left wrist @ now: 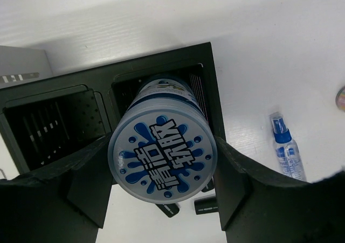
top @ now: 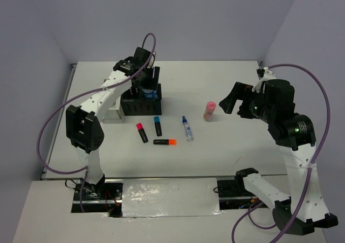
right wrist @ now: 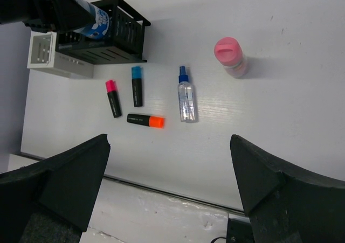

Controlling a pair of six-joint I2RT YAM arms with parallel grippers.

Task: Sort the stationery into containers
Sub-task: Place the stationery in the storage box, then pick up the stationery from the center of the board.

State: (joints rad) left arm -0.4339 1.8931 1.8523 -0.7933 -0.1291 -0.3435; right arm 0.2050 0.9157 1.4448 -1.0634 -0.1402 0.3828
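Note:
My left gripper is shut on a round blue-white canister and holds it upright, its lower end in the right compartment of the black organizer. The canister also shows in the right wrist view. I cannot make out a second canister. The white organizer stands to the left of the black one. On the table lie the pink-capped, blue-capped and orange-capped highlighters and the clear bottle. The pink stick stands upright. My right gripper is open and empty, just right of the stick.
The left compartment of the black organizer looks empty. A silver-taped strip runs along the near edge between the arm bases. Walls close in the table at the back and sides.

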